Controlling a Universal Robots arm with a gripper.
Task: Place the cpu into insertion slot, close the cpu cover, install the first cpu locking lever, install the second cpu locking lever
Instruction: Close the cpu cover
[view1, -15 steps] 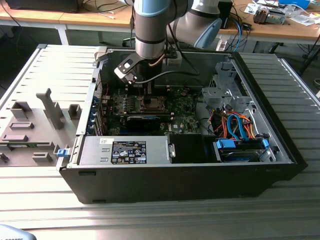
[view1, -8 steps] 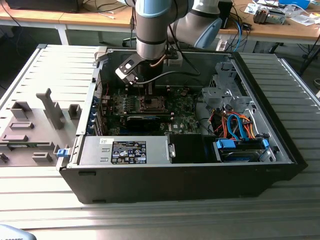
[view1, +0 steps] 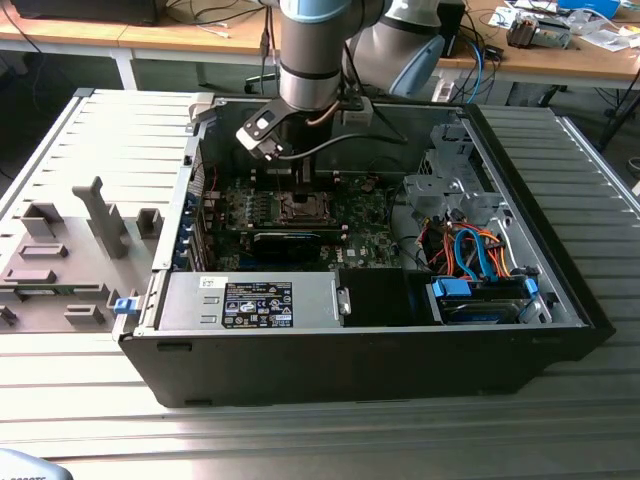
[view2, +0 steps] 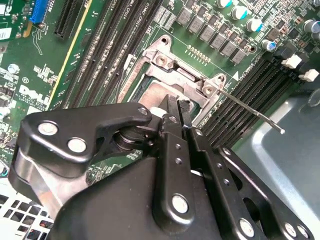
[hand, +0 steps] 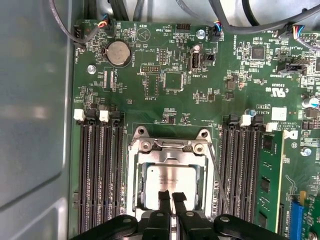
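Note:
The cpu (hand: 170, 181) lies with its silvery top up in the insertion slot (view1: 299, 208) on the green motherboard. The cpu cover (hand: 169, 150) lies flat around it, its window framing the chip; its hinge end (view2: 184, 75) also shows in the second wrist view. My gripper (hand: 171, 197) hangs right over the near edge of the chip, its two black fingertips (hand: 164, 198) pressed close together with nothing seen between them. One thin locking lever (view2: 252, 112) sticks out free from the socket's corner, running beside the cover (hand: 218, 175).
Black memory slots (hand: 100, 170) flank the socket on both sides. A bundle of orange and blue cables (view1: 470, 250) and a drive cage (view1: 445, 180) fill the case towards the exterior view's right. The power supply (view1: 250, 300) sits at the front. The case wall (hand: 35, 100) is close by.

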